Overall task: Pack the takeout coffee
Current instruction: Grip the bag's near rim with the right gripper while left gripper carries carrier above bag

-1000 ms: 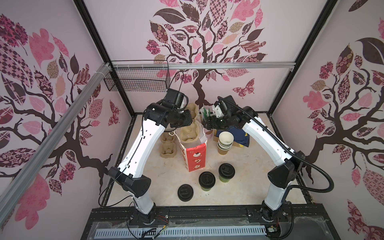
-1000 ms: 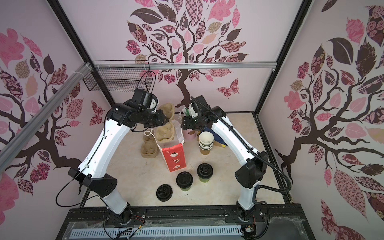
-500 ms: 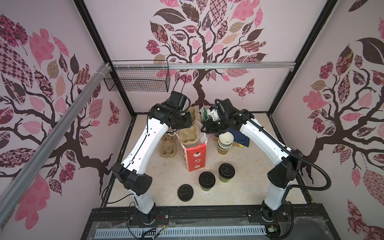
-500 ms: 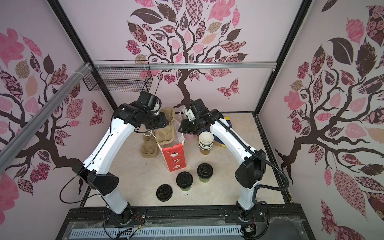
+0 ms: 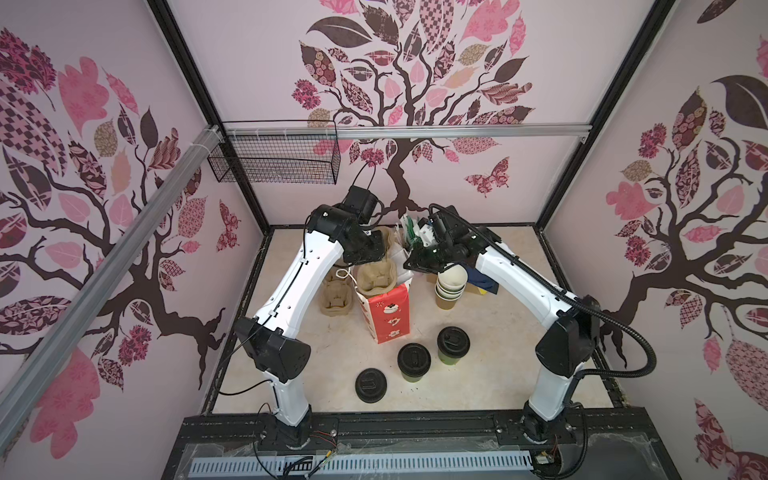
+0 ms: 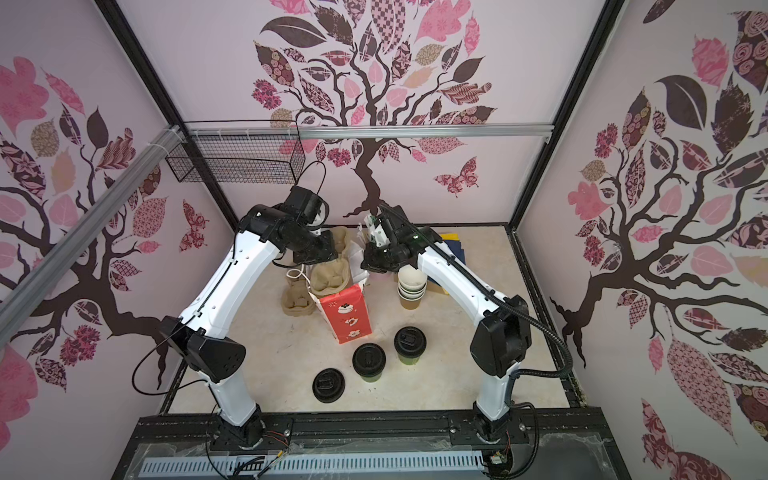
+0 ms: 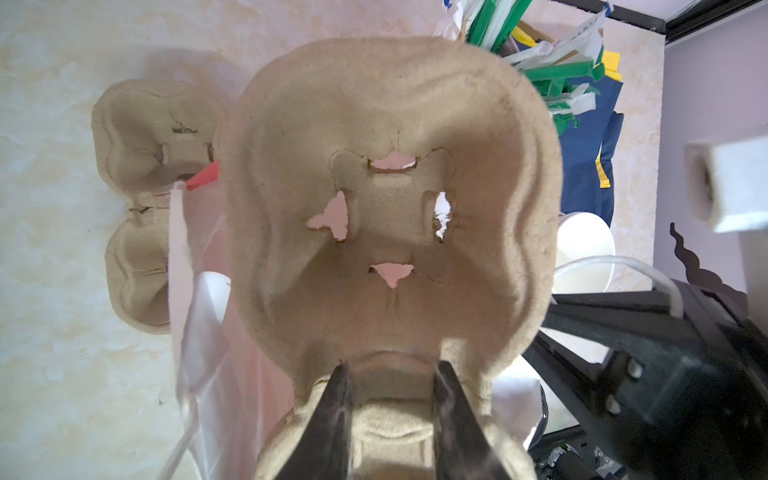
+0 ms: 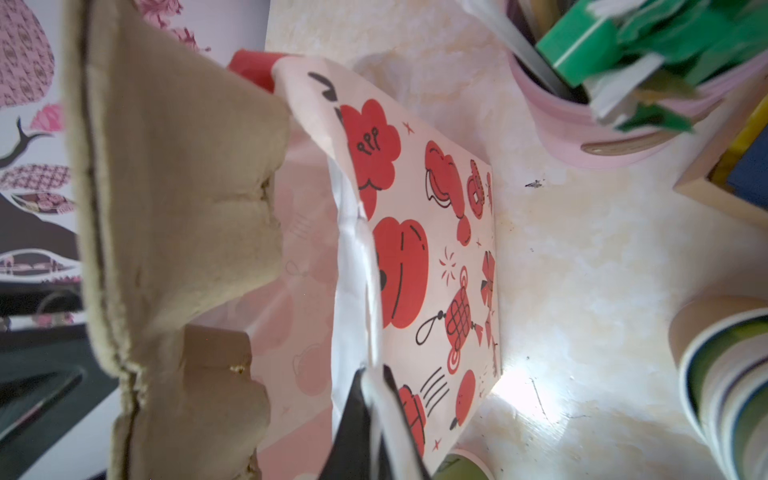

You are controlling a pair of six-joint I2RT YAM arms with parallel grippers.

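The takeout coffee is two greenish cups with black lids [image 5: 413,359] [image 5: 453,344] standing side by side near the table's front, seen in both top views [image 6: 368,360] [image 6: 409,343]; neither gripper is near them. My left gripper [image 7: 392,368] is shut on the narrow middle of a beige cup carrier [image 7: 395,187] and holds it tilted over the open mouth of the red-and-white paper bag [image 5: 388,316]. My right gripper [image 8: 373,372] is shut on the bag's [image 8: 436,249] upper rim, on the side away from the carrier [image 8: 178,187].
A loose black lid [image 5: 371,384] lies left of the cups. A second carrier [image 5: 334,297] sits left of the bag. A stack of empty paper cups [image 5: 451,286] stands right of it. A pink pot of sachets [image 8: 602,116] is at the back. A wire basket [image 5: 274,162] hangs on the back wall.
My right gripper has moved left to the bag and closed on its rim. The left arm has shifted slightly, still holding the carrier over the bag.
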